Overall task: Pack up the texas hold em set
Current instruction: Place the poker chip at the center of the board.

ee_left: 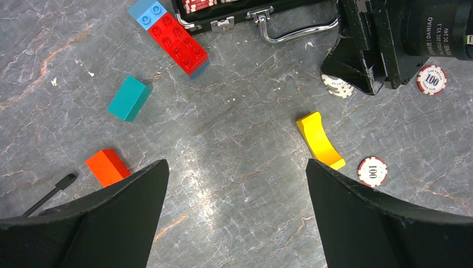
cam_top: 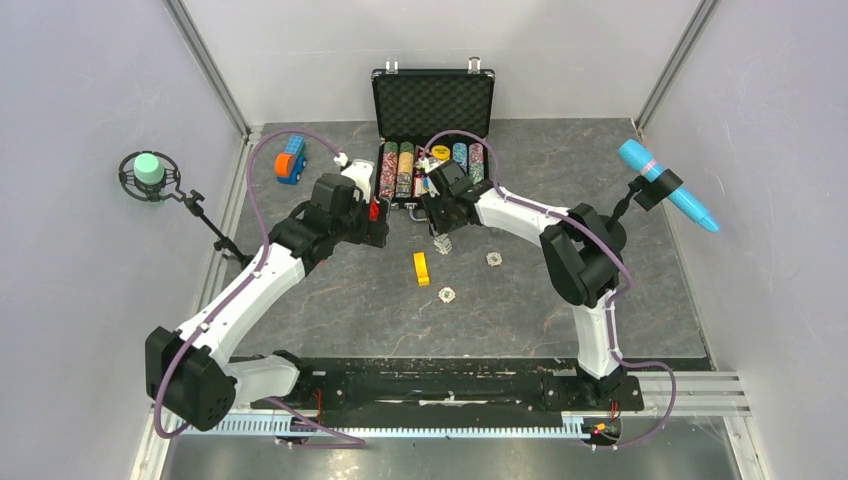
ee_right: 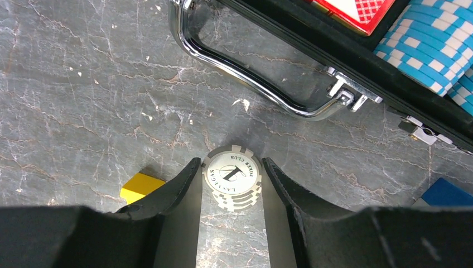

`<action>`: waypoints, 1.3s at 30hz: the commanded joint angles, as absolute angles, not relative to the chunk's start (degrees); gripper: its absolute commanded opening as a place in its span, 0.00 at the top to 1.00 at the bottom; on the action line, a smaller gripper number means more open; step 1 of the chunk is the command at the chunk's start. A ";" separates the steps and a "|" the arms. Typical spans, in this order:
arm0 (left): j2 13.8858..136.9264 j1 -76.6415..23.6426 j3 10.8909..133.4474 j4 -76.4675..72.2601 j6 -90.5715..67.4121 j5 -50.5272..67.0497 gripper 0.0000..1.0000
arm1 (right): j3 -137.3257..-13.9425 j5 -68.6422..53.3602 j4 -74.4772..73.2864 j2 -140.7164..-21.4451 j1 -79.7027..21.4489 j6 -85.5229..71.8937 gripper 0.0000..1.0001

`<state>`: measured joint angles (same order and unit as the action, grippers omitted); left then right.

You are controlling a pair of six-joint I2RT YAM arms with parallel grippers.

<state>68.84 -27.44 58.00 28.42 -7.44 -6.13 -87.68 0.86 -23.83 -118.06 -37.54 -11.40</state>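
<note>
The texas hold em set's black briefcase [cam_top: 432,105] lies open at the back, with rows of coloured chips [cam_top: 405,168] in its base. In front of its silver handle [ee_right: 245,72], my right gripper [ee_right: 231,167] is shut on a short stack of white chips [ee_right: 232,176], a finger against each side. The same stack [ee_left: 337,85] shows under that gripper in the left wrist view. Two red-and-white 100 chips [ee_left: 431,79] [ee_left: 372,171] lie loose on the table. My left gripper [ee_left: 237,184] hangs open over bare table, with nothing between its fingers.
A yellow curved block [ee_left: 319,139] lies to the left of the loose chips. A red and blue brick [ee_left: 175,42], a teal block [ee_left: 129,98] and an orange block [ee_left: 107,166] lie left of the case. A stand with a green cap [cam_top: 149,172] and a blue tool [cam_top: 665,185] flank the table.
</note>
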 commanded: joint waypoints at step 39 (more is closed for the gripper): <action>68.31 -27.25 59.05 28.03 -5.10 -6.44 0.00 | -92.00 2.65 -26.73 -120.57 -38.70 -9.81 0.50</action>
